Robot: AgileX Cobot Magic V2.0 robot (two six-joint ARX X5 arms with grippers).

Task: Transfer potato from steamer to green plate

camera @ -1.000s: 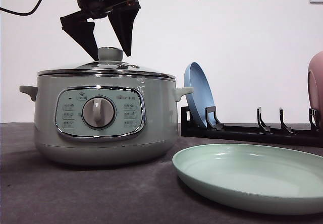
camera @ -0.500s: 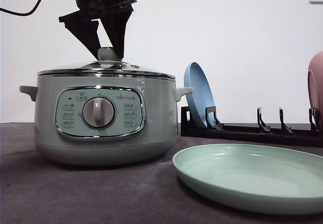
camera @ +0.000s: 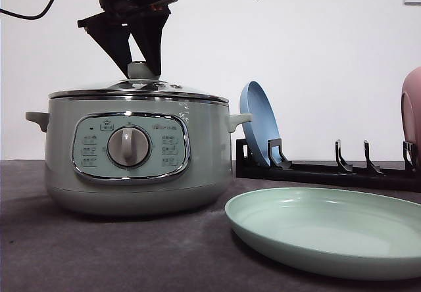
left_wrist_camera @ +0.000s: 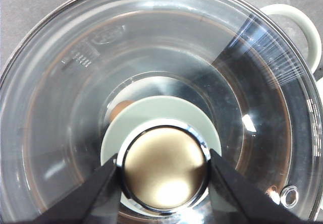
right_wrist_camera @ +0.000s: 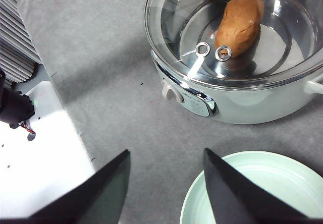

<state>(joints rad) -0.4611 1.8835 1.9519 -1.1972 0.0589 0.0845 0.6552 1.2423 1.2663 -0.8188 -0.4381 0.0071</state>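
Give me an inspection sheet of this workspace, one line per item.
Surface: dark grey cloth table.
Job's things: potato inside the steamer under the glass lid; green plate empty beside it.
Clutter: black dish rack holding an upright blue plate; pink dish at the right edge.
Grippers: left gripper pinches the lid knob; right gripper open above the table.
Cables: black cable by the left arm.
Surroundings: white wall.
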